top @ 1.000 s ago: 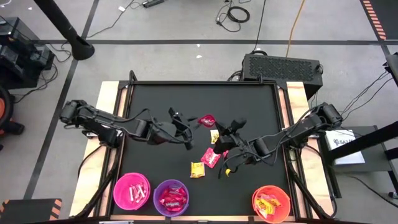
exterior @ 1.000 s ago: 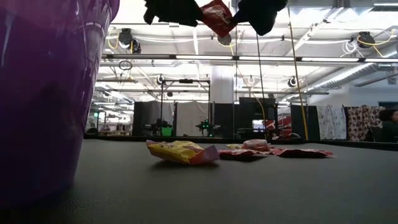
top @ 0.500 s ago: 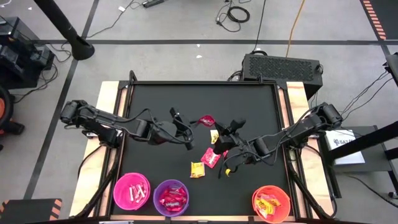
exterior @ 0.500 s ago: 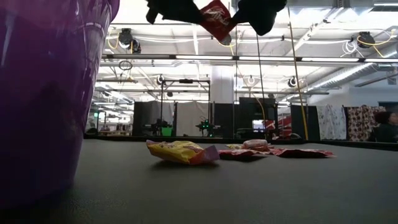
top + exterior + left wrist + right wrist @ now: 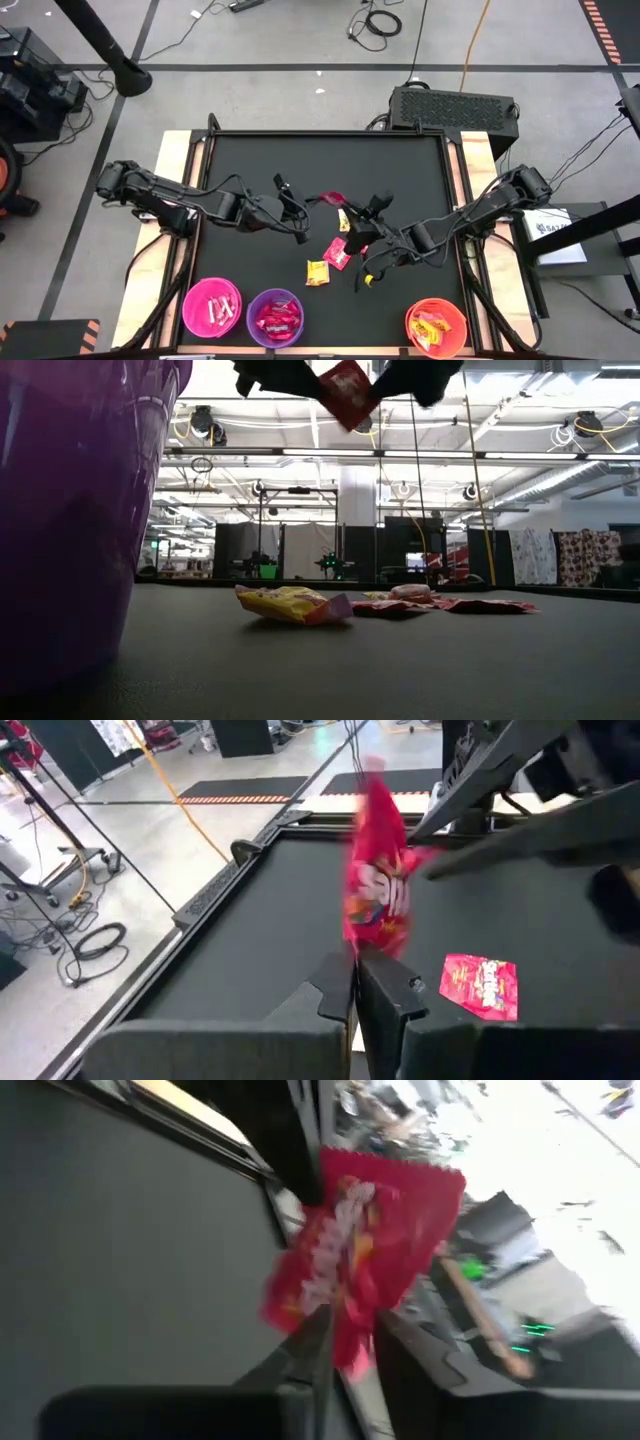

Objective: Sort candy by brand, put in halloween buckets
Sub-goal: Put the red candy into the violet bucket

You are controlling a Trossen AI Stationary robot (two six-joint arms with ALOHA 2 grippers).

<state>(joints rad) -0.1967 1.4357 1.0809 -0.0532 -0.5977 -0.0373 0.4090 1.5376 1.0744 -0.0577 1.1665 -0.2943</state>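
A red candy packet [image 5: 330,197] hangs in the air above mid-table, stretched between both grippers, its long axis running from nine o'clock to three. The left gripper [image 5: 301,205], reaching in from nine o'clock, is clamped tight on the packet's near end. The right gripper [image 5: 362,214] meets it from three o'clock; its fingers look only slightly parted about the other end, and whether they grip it I cannot tell. The purple bucket [image 5: 274,317], already holding red packets, lies toward six o'clock, nearer the left arm, so that arm looks set to carry.
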